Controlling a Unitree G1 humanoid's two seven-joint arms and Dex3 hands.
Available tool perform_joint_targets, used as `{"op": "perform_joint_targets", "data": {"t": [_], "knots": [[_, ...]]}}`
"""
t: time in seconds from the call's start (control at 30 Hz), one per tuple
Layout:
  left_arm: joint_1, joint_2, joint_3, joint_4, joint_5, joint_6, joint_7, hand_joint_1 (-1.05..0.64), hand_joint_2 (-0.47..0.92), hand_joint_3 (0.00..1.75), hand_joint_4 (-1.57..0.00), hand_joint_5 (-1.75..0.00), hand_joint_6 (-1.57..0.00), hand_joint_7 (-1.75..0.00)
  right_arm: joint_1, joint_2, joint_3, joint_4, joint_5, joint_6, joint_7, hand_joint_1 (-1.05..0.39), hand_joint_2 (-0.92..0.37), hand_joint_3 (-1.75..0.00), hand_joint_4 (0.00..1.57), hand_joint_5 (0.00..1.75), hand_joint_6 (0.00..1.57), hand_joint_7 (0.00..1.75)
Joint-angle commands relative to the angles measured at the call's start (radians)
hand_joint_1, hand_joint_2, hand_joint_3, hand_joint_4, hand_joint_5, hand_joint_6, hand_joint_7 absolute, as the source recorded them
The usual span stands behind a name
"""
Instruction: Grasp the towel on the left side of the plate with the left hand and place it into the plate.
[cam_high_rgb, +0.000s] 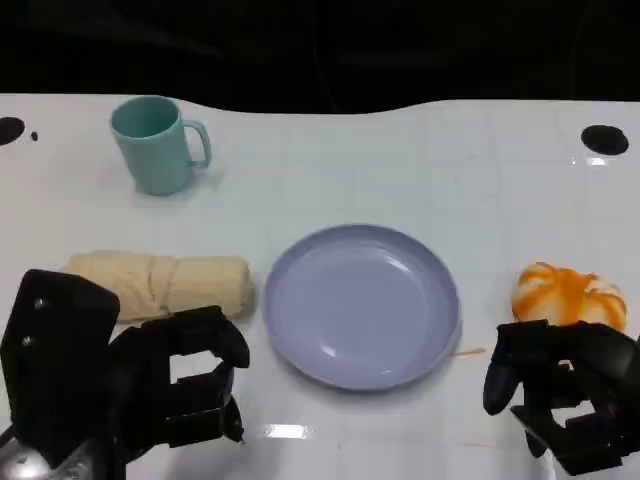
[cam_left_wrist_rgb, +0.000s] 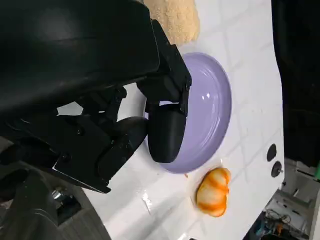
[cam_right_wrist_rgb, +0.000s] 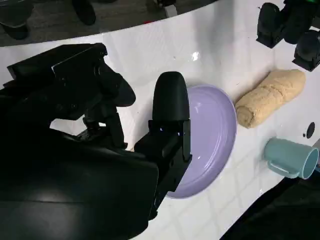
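A rolled beige towel (cam_high_rgb: 165, 283) lies on the white table just left of the lavender plate (cam_high_rgb: 360, 305); it also shows as the towel (cam_left_wrist_rgb: 172, 20) and the towel (cam_right_wrist_rgb: 270, 97). The plate (cam_left_wrist_rgb: 212, 107) (cam_right_wrist_rgb: 212, 135) has nothing on it. My left hand (cam_high_rgb: 175, 385) hovers in front of the towel, near the table's front edge, fingers closed and holding nothing; the same left hand (cam_right_wrist_rgb: 290, 27) appears beside the towel in the right wrist view. My right hand (cam_high_rgb: 565, 395) hovers at the front right, fingers closed, holding nothing.
A teal mug (cam_high_rgb: 155, 143) stands at the back left, behind the towel. An orange-and-white round object (cam_high_rgb: 568, 295) lies right of the plate, just beyond my right hand. Black round holes (cam_high_rgb: 604, 139) mark the table's far corners.
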Motion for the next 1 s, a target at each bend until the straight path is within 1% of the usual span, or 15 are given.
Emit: {"op": "perform_joint_targets", "data": {"t": [0.03, 0.07, 0.13, 0.2, 0.27, 0.3, 0.33, 0.37, 0.43, 0.47, 0.57, 0.67, 0.83, 0.93, 1.0], "knots": [[-0.004, 0.007, 0.007, -0.011, 0.017, -0.001, 0.022, -0.09, 0.56, 1.23, -0.79, -1.75, -0.76, -1.59, -0.001, -0.010, -0.006, -0.003, 0.001, -0.006, -0.001, 0.09, -0.67, -0.97, 0.66, 1.68, 0.65, 1.44], [-0.002, 0.003, 0.009, -0.013, 0.018, -0.004, 0.027, -0.09, 0.56, 1.22, -0.78, -1.75, -0.76, -1.58, 0.000, -0.009, -0.006, -0.004, 0.002, -0.004, -0.001, 0.09, -0.67, -0.97, 0.66, 1.68, 0.65, 1.44], [0.017, 0.016, -0.007, 0.004, 0.046, -0.107, -0.001, -0.05, 0.56, 1.20, -0.72, -1.71, -0.73, -1.48, 0.000, -0.009, -0.006, -0.008, 0.002, 0.001, -0.002, 0.09, -0.67, -0.97, 0.66, 1.68, 0.65, 1.44], [0.033, 0.026, -0.023, 0.025, 0.082, -0.205, -0.018, -0.04, 0.54, 1.17, -0.69, -1.63, -0.72, -1.31, 0.001, -0.009, -0.006, -0.010, 0.002, -0.001, -0.002, 0.09, -0.67, -0.97, 0.66, 1.68, 0.65, 1.44], [0.041, 0.031, -0.036, 0.043, 0.120, -0.275, -0.015, -0.07, 0.56, 1.07, -0.67, -1.50, -0.73, -1.07, 0.001, -0.010, -0.006, -0.009, 0.002, -0.003, -0.002, 0.09, -0.67, -0.97, 0.66, 1.68, 0.65, 1.43], [0.044, 0.044, -0.051, 0.052, 0.163, -0.322, -0.008, -0.08, 0.60, 0.99, -0.65, -1.42, -0.73, -0.94, 0.001, -0.010, -0.006, -0.009, 0.001, -0.004, -0.002, 0.09, -0.67, -0.97, 0.66, 1.68, 0.65, 1.43], [0.046, 0.061, -0.068, 0.062, 0.212, -0.373, -0.002, -0.11, 0.66, 0.83, -0.62, -1.28, -0.72, -0.73, 0.002, -0.010, -0.006, -0.010, 0.001, -0.005, -0.002, 0.09, -0.67, -0.97, 0.66, 1.68, 0.65, 1.43], [0.048, 0.076, -0.081, 0.076, 0.256, -0.425, 0.001, -0.12, 0.71, 0.71, -0.61, -1.20, -0.72, -0.60, 0.002, -0.009, -0.006, -0.011, 0.002, -0.005, -0.002, 0.09, -0.67, -0.97, 0.66, 1.68, 0.65, 1.43], [0.049, 0.096, -0.094, 0.103, 0.319, -0.509, 0.002, -0.16, 0.82, 0.46, -0.57, -1.00, -0.71, -0.34, 0.004, -0.008, -0.005, -0.015, 0.002, -0.003, -0.004, 0.10, -0.67, -0.97, 0.67, 1.68, 0.66, 1.43], [0.048, 0.100, -0.095, 0.111, 0.340, -0.530, 0.005, -0.17, 0.86, 0.38, -0.57, -0.95, -0.72, -0.27, 0.005, -0.008, -0.005, -0.017, 0.001, -0.001, -0.004, 0.10, -0.67, -0.98, 0.67, 1.68, 0.66, 1.44], [0.040, 0.112, -0.093, 0.137, 0.403, -0.599, 0.017, -0.20, 0.91, 0.25, -0.53, -0.83, -0.66, -0.14, 0.006, -0.008, -0.004, -0.019, 0.001, 0.000, -0.004, 0.10, -0.66, -0.98, 0.67, 1.68, 0.66, 1.44], [0.014, 0.161, -0.103, 0.176, 0.524, -0.684, 0.035, -0.26, 0.92, 0.19, -0.50, -0.78, -0.62, -0.10, 0.006, -0.007, 0.002, -0.024, -0.001, 0.010, -0.006, 0.09, -0.66, -0.99, 0.67, 1.68, 0.66, 1.44], [-0.027, 0.256, -0.122, 0.203, 0.714, -0.735, 0.034, -0.35, 0.92, 0.16, -0.36, -0.68, -0.52, -0.02, 0.004, -0.003, 0.010, -0.039, 0.001, 0.025, -0.007, 0.10, -0.67, -0.99, 0.67, 1.68, 0.65, 1.44], [-0.078, 0.329, -0.152, 0.237, 0.851, -0.742, 0.018, -0.42, 0.92, 0.15, -0.38, -0.39, -0.41, 0.00, 0.001, 0.000, 0.018, -0.037, -0.005, 0.029, -0.013, 0.08, -0.66, -0.98, 0.68, 1.68, 0.66, 1.44], [-0.120, 0.367, -0.179, 0.270, 0.941, -0.744, 0.013, -0.46, 0.92, 0.15, -0.36, -0.30, -0.35, 0.00, 0.000, -0.001, 0.021, -0.036, -0.006, 0.029, -0.017, 0.07, -0.65, -0.99, 0.68, 1.69, 0.66, 1.44]]}}
